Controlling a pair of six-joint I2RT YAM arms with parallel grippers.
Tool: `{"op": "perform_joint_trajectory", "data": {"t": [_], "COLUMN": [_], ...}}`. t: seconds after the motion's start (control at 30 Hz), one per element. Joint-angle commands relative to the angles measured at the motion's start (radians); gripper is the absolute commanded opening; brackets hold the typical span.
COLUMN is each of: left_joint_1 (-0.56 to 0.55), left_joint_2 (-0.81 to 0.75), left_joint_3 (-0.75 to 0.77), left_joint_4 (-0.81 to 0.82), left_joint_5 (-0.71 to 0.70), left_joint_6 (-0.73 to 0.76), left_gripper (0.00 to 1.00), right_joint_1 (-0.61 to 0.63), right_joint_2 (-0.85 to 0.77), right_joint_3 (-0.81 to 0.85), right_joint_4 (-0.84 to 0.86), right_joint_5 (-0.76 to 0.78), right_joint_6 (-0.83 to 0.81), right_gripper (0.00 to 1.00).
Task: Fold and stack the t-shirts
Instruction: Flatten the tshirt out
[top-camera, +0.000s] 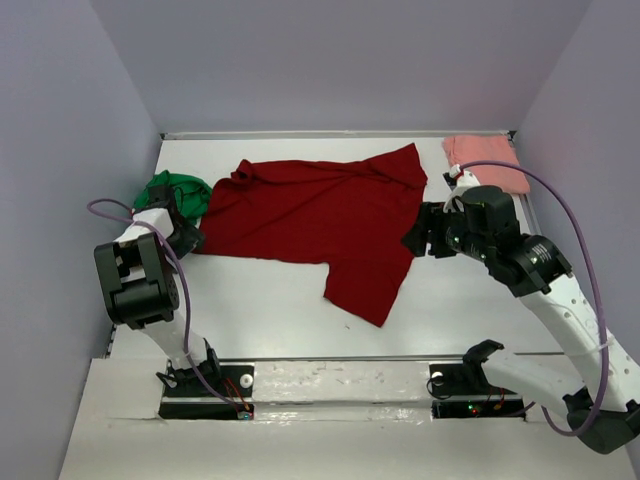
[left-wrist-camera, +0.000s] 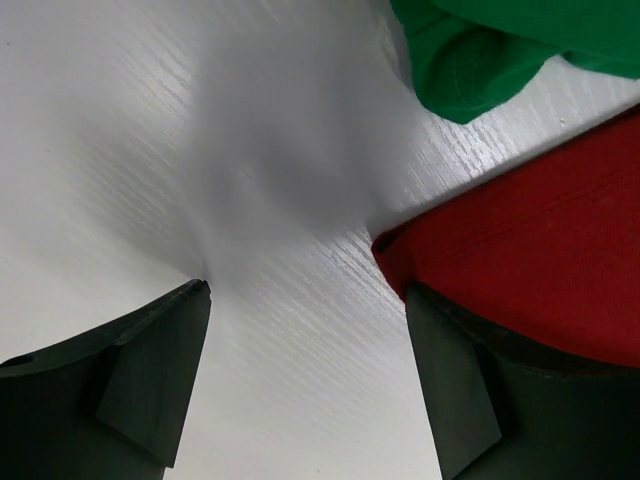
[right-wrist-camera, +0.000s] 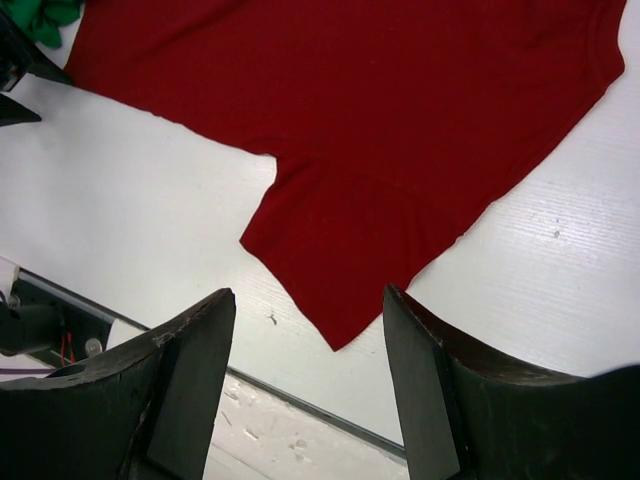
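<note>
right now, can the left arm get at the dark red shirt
Probably yes. The left arm has its jaws open at a corner of the dark red shirt, only bare table between them; the green shirt lies off to one side.
</note>
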Motion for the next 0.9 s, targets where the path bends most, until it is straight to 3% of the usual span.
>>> {"op": "perform_joint_trajectory", "data": {"t": [0.0, 0.37, 0.7, 0.87], "left_joint_1": [0.017, 0.022, 0.022, 0.022], "left_joint_2": [0.016, 0.075, 0.079, 0.098], "left_joint_3": [0.050, 0.102, 0.073, 0.077], "left_joint_4": [0.032, 0.074, 0.094, 0.113], "left_joint_5": [0.007, 0.113, 0.126, 0.178], "left_joint_6": [0.012, 0.034, 0.039, 0.025], "left_gripper": [0.87, 0.83, 0.82, 0.70], "right_joint_1": [-0.002, -0.002, -0.002, -0.002], "right_joint_2": [-0.017, 0.019, 0.031, 0.029], "right_joint_3": [0.035, -0.011, 0.006, 0.024], "right_joint_4": [0.012, 0.047, 0.055, 0.045], "right_joint_5": [-0.008, -0.037, -0.059, -0.060], "right_joint_6": [-0.018, -0.006, 0.001, 0.005], "right_gripper": [0.66, 0.66, 0.66, 0.66]}}
